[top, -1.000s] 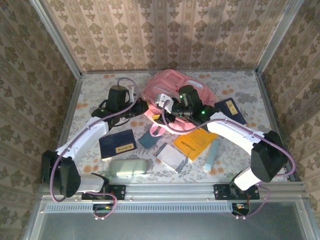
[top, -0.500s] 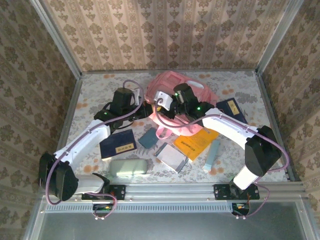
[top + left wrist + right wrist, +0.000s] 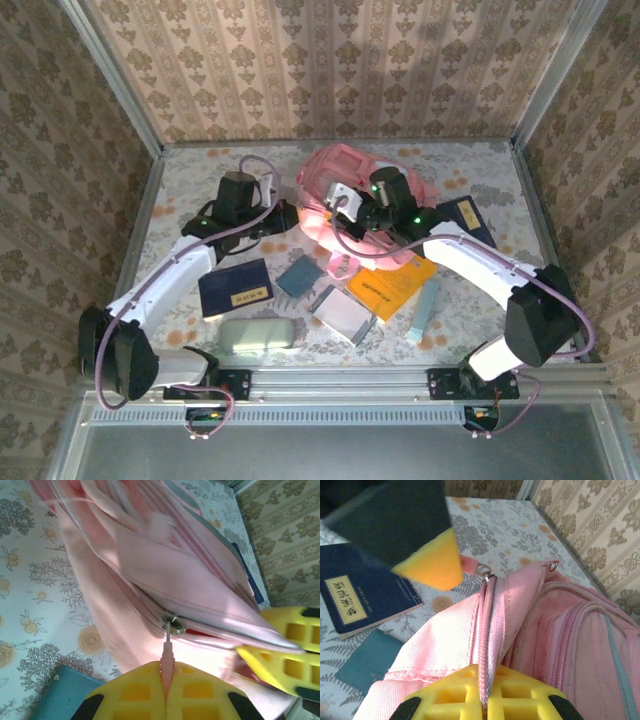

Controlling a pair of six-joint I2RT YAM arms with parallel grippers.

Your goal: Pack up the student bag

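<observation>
Though near student bag (image 3: 318, 190), navy book (image 3: 236, 287), teal wallet (image 3: 297, 276), orange booklet (image 3: 385, 286)

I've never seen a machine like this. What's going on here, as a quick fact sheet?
setting: flower-patterned table, two arms
main item: pink student bag, far middle of the table
left tool: shut on the bag's zip pull
right tool: shut on the bag's edge along the zip
loose items: dark blue book by the left arm, teal notebook, orange booklet, pale pencil case
</observation>
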